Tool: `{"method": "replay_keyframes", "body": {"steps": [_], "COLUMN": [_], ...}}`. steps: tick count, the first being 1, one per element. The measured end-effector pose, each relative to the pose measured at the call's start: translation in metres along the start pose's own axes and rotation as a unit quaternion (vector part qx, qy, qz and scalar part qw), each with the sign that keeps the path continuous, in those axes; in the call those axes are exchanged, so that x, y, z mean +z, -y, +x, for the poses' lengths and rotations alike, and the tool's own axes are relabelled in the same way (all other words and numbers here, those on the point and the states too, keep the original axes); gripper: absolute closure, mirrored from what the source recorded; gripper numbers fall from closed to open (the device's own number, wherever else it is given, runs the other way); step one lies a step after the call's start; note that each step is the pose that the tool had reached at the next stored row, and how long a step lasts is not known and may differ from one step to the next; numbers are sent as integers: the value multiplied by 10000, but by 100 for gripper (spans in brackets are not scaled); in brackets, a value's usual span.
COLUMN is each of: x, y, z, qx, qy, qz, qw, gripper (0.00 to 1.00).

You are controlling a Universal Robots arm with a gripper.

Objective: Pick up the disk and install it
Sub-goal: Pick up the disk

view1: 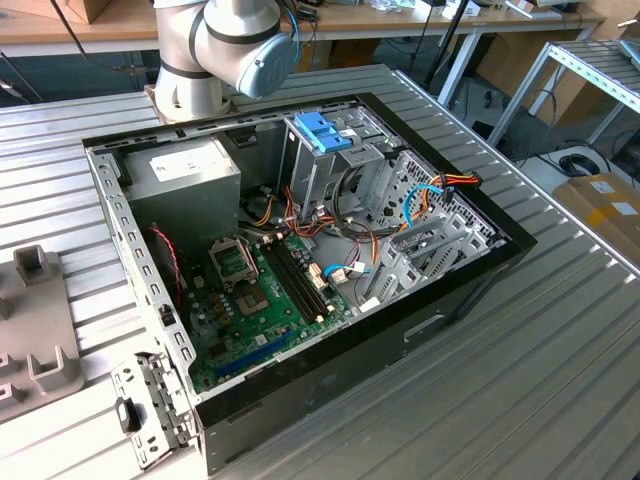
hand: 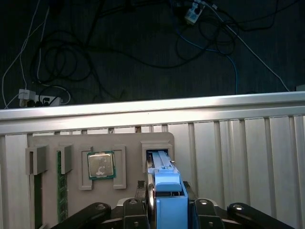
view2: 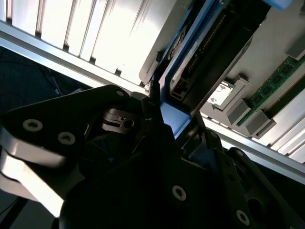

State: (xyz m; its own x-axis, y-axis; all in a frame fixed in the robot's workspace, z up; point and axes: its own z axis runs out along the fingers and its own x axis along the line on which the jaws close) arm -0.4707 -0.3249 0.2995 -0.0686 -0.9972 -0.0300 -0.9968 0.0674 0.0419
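the end effector is closing on the blue edge of the disk. the disk stands on its edge in a slot of the grey holder on the counter. a square chip sits in the holder, near the disk.

End effector partly open, still closing
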Motion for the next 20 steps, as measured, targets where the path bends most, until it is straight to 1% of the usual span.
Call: {"method": "replay_keyframes", "body": {"steps": [1,2,12,20], "x": [0,1,7,-34], "y": [0,0,0,-1], "z": [0,0,0,-1], "qx": [0,0,0,0], "qy": [0,0,1,1], "qz": [0,0,2,1], "qw": [10000,10000,10000,10000], "gripper": [60,63,63,63]}}
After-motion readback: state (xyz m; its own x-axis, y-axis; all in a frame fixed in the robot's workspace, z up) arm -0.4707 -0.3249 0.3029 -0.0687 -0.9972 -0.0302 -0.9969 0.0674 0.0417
